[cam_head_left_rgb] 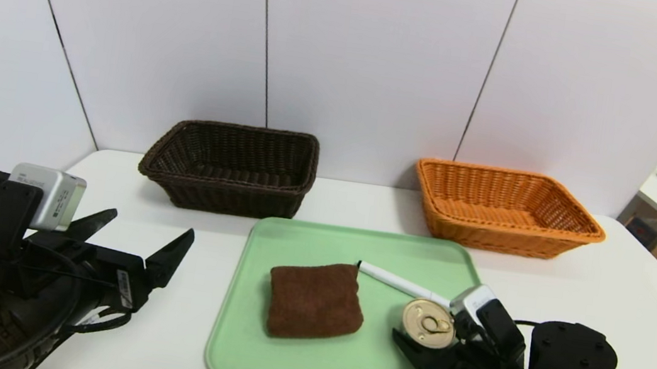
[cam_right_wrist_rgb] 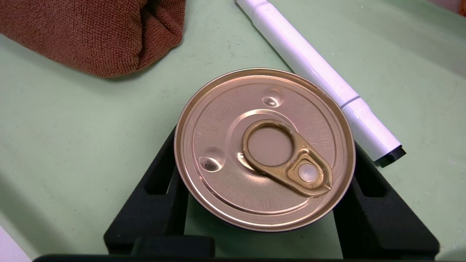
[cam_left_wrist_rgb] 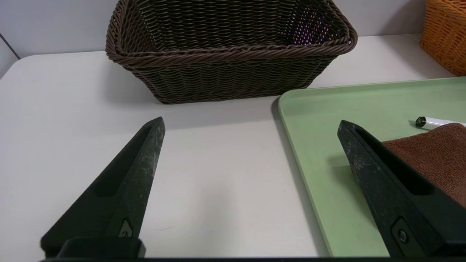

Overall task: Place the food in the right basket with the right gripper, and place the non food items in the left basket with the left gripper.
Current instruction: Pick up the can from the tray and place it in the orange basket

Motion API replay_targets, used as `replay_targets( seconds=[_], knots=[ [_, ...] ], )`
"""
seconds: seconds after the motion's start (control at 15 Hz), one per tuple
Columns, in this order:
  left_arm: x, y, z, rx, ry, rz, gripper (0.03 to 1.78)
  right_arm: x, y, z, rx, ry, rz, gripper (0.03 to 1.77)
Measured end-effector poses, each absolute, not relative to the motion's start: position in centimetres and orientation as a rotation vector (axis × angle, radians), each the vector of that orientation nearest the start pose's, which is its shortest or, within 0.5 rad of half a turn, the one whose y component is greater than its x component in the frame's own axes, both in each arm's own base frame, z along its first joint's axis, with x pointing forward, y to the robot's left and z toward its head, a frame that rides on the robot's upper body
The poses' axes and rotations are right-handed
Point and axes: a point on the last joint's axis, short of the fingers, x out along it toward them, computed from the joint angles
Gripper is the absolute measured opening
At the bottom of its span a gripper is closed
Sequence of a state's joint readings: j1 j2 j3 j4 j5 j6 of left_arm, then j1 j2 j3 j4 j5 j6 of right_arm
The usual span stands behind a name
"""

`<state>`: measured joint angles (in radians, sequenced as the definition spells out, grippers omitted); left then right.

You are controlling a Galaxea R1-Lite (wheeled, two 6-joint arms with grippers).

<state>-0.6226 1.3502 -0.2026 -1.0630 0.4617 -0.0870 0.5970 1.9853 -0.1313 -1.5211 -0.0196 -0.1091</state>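
Head view gives us a white tabletop with a pale green plastic tray at its centre. On the tray, at about 3 o'clock from the middle, stands the small squat round tin can with a gold pull-tab lid, upright. Our right gripper sits around it: in the right wrist view its two black fingers flank the can on either side, clamped against it as far as we can judge (the contact itself is hidden under the lid's rim). The slim white marker pen lies just beside the can at 12 o'clock, slanting toward the folded dark brown fuzzy cloth, which rests at the tray's centre.

Our left gripper hovers over bare table at 9 o'clock of the tray, jaws spread wide. Beyond the tray, the rectangular dark brown woven wicker basket stands at 11 o'clock and the rectangular orange-tan woven wicker basket at 1 o'clock, well apart.
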Motion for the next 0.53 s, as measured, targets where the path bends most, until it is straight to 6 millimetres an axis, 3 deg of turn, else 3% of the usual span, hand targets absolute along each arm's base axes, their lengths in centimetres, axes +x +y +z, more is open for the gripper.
replay_targets(
  seconds=[0.53],
  knots=[
    [14.80, -9.49, 15.50, -0.040, 0.084, -0.163, 1.69, 19.96, 14.06, 6.09, -0.216, 0.240, 0.604, 1.02]
  ],
)
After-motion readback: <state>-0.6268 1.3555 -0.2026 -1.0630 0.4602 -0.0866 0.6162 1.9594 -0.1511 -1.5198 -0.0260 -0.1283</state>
